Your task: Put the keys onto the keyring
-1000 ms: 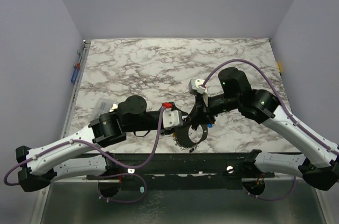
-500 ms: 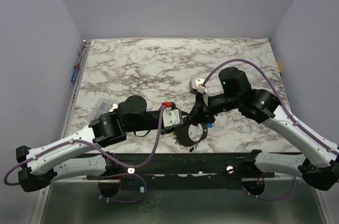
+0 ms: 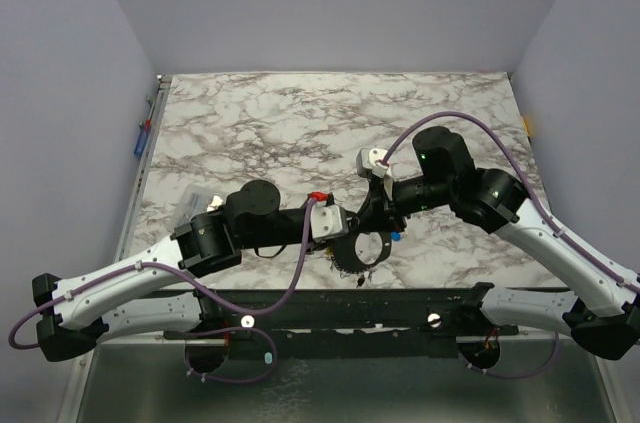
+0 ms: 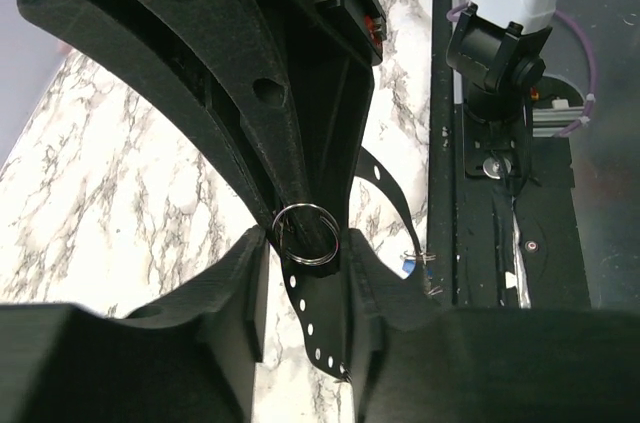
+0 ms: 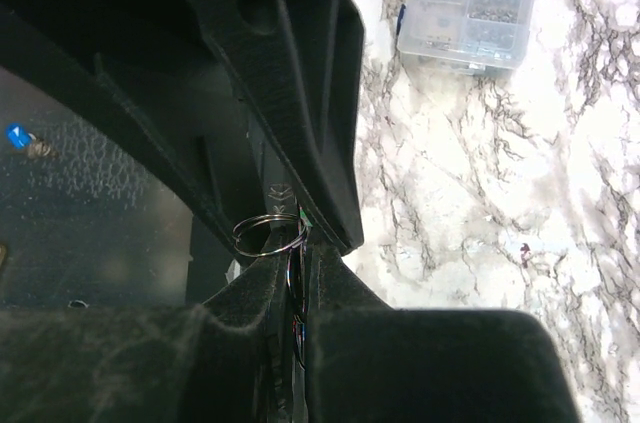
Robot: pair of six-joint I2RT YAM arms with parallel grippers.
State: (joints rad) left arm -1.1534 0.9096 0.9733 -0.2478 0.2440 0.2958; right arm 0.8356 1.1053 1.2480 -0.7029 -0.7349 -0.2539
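Silvery keyring (image 4: 308,233), face-on to left wrist, pinched by right hand (image 5: 300,278); left hand (image 4: 306,248) narrow.

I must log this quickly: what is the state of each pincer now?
Left pincer: fingers apart around the keyring; whether it grips cannot be told.
Right pincer: closed on the keyring's edge.

Thin silvery keyring (image 4: 308,233) — clamped, double-coiled.

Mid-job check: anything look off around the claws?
Nothing spilled or broken. Odd: a black perforated strap hangs beside the keyring, crowding the spot where the left claw and right claw meet, close to the table's near edge.
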